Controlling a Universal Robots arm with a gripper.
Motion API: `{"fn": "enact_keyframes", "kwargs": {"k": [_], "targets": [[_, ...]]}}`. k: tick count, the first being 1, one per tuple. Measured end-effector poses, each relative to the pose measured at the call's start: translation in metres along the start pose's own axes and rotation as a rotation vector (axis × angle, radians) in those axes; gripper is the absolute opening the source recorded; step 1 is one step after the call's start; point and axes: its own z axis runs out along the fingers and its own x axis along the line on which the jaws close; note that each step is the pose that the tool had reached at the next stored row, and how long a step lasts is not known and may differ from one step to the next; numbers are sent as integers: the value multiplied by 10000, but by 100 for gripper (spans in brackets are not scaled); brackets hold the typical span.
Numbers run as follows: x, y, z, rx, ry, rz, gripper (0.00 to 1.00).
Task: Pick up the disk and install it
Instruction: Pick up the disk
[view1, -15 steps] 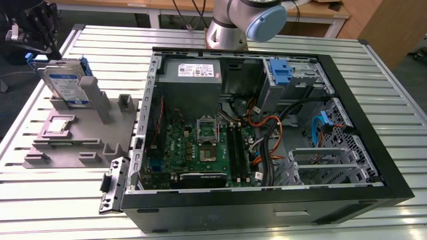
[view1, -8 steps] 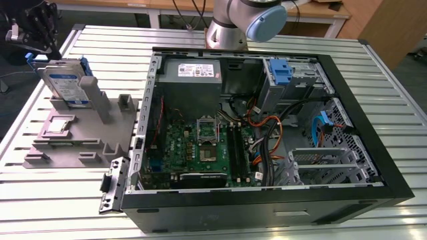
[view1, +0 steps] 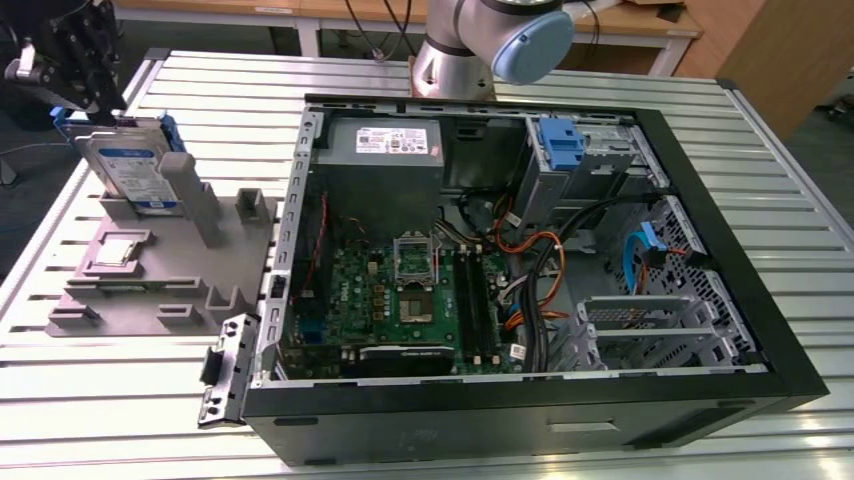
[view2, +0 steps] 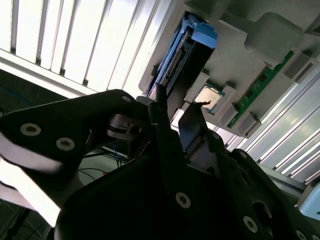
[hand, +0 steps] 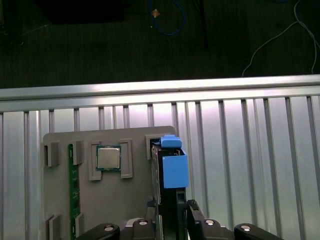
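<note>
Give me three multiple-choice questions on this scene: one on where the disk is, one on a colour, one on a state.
1. The disk is: A in the grey holder beside the computer case; B inside the case; C on the floor.
2. Its bracket is: A red; B blue; C green.
3. The disk: A lies flat; B stands on edge; C leans against the case.
Answers: A, the exterior view shows it in the holder; B, blue in the first wrist view; B, it stands upright in its slot.
</note>
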Motion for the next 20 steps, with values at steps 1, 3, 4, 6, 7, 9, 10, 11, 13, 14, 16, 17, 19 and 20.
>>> {"fn": "enact_keyframes", "kwargs": {"k": [1,3,4,6,7,9,10,11,13,14,16,17,19,20], "targets": [[0,0,0,0,0,0,35],[0,0,0,0,0,0,41],[0,0,0,0,0,0,47],[-1,0,0,0,0,0,58],[-1,0,0,0,0,0,58],[-1,0,0,0,0,0,64],[-1,0,0,0,0,0,71],[-1,0,0,0,0,0,71],[-2,0,0,0,0,0,71],[-2,0,0,0,0,1,71],[-2,0,0,0,0,0,71],[-2,0,2,0,0,0,71],[-2,-1,9,-1,1,-15,71],[-1,-1,13,-2,4,-43,71]]}}
